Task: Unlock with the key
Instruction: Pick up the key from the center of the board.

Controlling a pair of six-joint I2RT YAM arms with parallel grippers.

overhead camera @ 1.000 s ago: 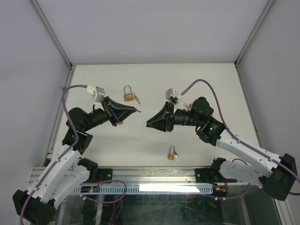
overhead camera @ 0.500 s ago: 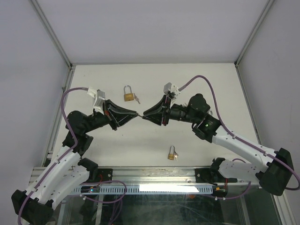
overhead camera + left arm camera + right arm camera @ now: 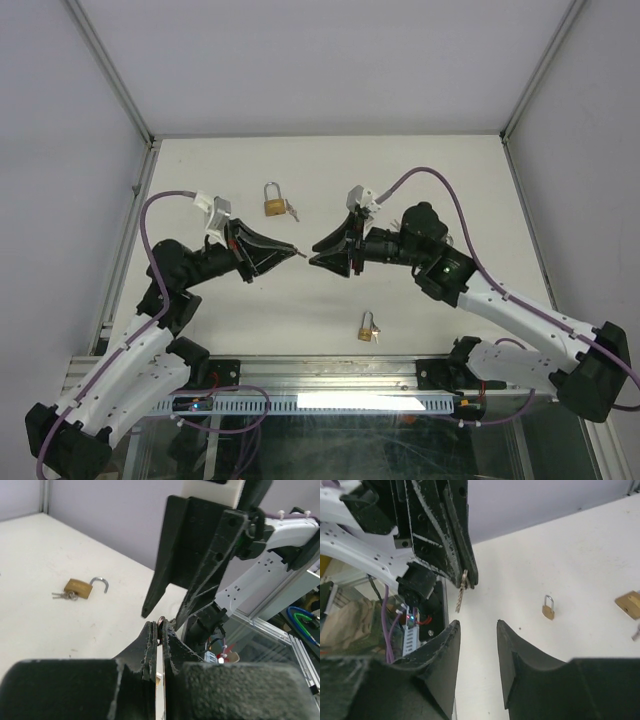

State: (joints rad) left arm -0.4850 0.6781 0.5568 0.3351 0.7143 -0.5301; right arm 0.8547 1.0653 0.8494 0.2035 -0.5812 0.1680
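My left gripper (image 3: 296, 253) is shut on a small silver key (image 3: 461, 597), held above the table with the blade pointing out past the fingertips; in its own wrist view only the key's ring (image 3: 161, 624) shows between the shut jaws. My right gripper (image 3: 319, 249) is open and empty and faces the left one tip to tip, a short gap apart. The key hangs just beyond its open jaws (image 3: 477, 626). A small shut brass padlock (image 3: 368, 328) lies near the front edge and also shows in the right wrist view (image 3: 548, 608).
A larger brass padlock (image 3: 272, 204) with its shackle shut and a bunch of keys beside it lies at the back middle; another with its shackle open shows in the left wrist view (image 3: 79, 587). The right gripper's fingers (image 3: 170, 560) fill that view's centre. An aluminium frame rims the table (image 3: 330, 145).
Both grippers have swung in towards each other above the table's middle. Their tips nearly met half a second ago and now stand a little apart. The padlocks have not moved.
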